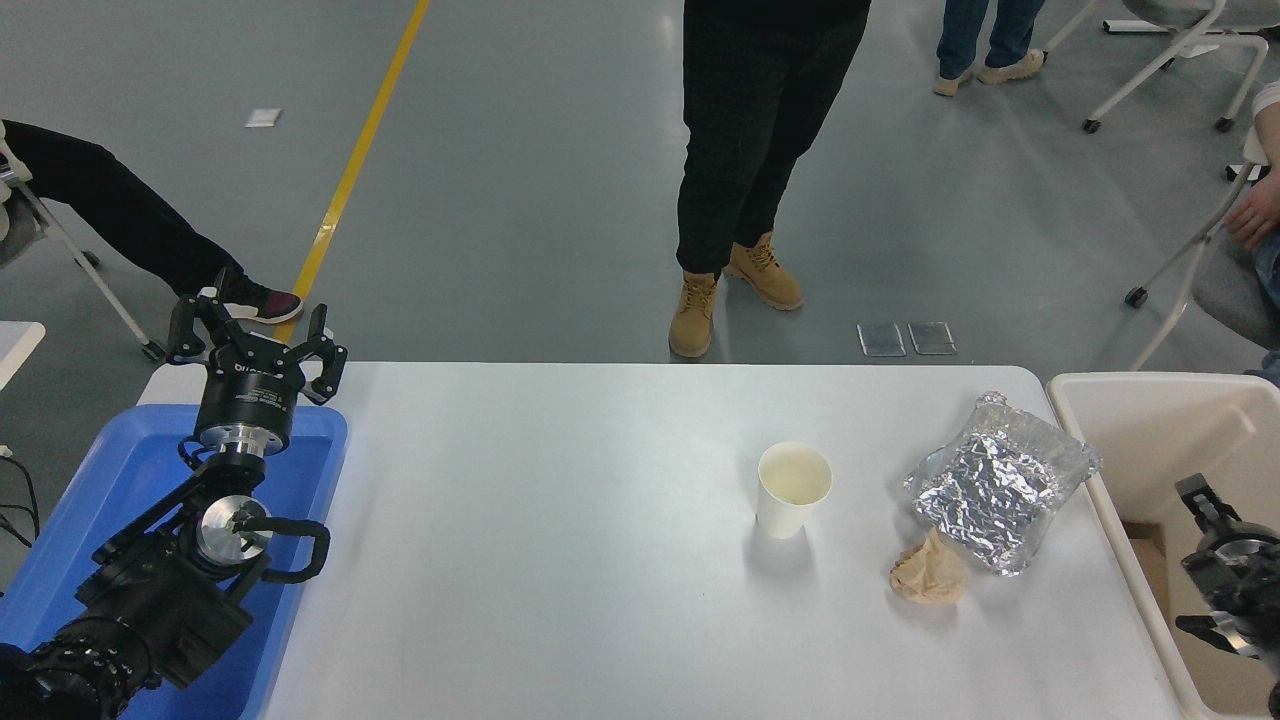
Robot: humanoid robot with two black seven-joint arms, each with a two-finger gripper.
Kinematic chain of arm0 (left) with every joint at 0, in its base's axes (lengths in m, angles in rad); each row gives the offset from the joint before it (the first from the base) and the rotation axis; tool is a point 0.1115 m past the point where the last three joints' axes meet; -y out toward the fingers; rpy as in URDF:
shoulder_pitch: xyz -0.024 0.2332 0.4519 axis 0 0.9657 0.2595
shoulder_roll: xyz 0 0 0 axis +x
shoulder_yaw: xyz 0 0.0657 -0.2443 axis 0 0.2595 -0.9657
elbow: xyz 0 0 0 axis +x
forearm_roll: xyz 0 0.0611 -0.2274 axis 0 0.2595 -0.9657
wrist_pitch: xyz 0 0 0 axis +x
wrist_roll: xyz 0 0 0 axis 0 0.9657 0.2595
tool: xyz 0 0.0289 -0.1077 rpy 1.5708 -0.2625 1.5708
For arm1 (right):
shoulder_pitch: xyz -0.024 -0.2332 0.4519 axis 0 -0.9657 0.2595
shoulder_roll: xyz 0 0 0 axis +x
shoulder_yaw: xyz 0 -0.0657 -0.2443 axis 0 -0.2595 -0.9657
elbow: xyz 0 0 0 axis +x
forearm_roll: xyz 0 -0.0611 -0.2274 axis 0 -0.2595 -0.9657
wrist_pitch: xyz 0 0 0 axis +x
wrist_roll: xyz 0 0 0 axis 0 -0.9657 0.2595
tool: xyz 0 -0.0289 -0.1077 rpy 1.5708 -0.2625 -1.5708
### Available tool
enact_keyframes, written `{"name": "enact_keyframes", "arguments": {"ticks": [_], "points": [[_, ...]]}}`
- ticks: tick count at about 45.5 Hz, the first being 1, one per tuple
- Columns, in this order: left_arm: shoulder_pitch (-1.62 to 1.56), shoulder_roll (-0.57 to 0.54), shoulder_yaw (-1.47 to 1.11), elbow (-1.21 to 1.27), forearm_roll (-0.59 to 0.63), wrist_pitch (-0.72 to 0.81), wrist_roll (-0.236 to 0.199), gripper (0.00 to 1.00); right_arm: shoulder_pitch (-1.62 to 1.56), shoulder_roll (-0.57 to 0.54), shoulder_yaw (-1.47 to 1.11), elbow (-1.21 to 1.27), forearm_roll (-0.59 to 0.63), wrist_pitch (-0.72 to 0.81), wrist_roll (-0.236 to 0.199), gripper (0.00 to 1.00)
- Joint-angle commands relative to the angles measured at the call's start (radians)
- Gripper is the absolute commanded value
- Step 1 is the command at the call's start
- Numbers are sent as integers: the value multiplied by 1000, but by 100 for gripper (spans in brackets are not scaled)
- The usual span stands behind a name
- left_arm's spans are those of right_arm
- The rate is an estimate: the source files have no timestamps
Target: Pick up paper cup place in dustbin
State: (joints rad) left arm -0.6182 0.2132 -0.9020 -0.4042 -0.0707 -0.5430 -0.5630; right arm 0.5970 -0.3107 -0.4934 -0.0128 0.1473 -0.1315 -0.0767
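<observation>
White paper cup [794, 488] is standing upright on my table [560, 560]; my right hand [1225, 575] is hovering over the dustbin [1110, 470], grip unclear, and my left hand [255, 345] is resting open.

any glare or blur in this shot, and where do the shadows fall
Head view: sharp throughout, soft overhead light; faint sheen on the white table, bright speckled glare on the foil bag; the paper cup casts a pale shadow toward the camera.
</observation>
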Motion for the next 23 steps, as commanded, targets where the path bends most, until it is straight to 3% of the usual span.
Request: {"name": "enact_keyframes", "arguments": {"ticks": [1, 23], "points": [[0, 0, 0, -1, 0, 0, 0, 99, -2, -1, 1, -1, 0, 0, 0, 100], [0, 0, 0, -1, 0, 0, 0, 99, 4, -1, 1, -1, 0, -8, 0, 100]]}}
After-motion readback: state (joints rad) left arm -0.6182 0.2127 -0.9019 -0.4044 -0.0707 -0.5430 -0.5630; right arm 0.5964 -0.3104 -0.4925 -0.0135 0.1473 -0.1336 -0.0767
